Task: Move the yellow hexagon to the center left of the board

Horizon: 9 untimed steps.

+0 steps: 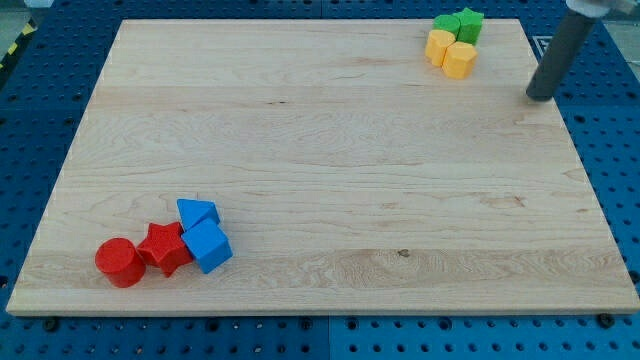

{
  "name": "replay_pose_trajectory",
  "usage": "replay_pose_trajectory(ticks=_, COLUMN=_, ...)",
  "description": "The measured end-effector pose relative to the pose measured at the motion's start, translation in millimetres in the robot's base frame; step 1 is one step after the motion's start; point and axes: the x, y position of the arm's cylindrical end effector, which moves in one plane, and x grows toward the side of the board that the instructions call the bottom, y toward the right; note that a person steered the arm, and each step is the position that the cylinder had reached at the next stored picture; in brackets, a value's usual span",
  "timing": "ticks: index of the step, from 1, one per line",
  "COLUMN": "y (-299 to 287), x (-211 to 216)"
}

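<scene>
Two yellow blocks sit near the board's top right corner. The lower one looks like the yellow hexagon. The other yellow block touches it on its upper left; its shape is unclear. My tip rests near the board's right edge, to the right of and a little below the yellow hexagon, apart from it. The rod rises from the tip toward the view's top right.
A green star and another green block sit just above the yellow ones. At the bottom left are a red cylinder, a red star, a blue triangle and a blue cube. The wooden board lies on a blue pegboard.
</scene>
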Motion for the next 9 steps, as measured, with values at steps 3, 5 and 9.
replay_pose_trajectory(ticks=3, y=-42.7, x=-60.8)
replay_pose_trajectory(ticks=5, y=-101.9, x=-50.1)
replay_pose_trajectory(ticks=9, y=-169.5, x=30.8)
